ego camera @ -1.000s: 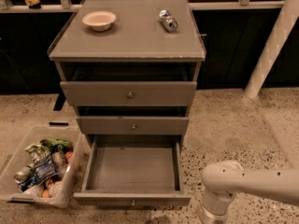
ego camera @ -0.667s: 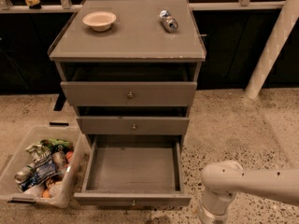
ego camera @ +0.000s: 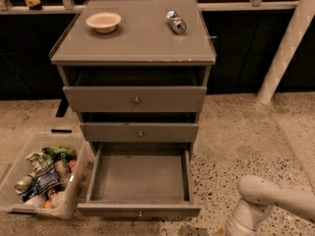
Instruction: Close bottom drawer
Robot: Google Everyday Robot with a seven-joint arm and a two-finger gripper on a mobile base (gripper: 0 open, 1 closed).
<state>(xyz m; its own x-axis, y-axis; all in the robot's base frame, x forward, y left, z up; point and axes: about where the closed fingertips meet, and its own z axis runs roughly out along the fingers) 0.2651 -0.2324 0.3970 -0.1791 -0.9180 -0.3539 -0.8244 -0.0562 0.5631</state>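
Bottom drawer (ego camera: 139, 212) still wide open, no change. Arm (ego camera: 275, 203) slid a bit right vs before. Gripper's out of shot below it, can't tell its state.

I'm seeing the bottom drawer (ego camera: 139, 181) looking matt grey throughout, its small knob (ego camera: 140, 213) glinting like metal. The cabinet top (ego camera: 138, 42) is showing a smooth, faintly glossy sheen (the can (ego camera: 175, 22) on it is shining metallic). The arm (ego camera: 275, 200) is showing a smooth white shell at lower right, the gripper lying out of view.
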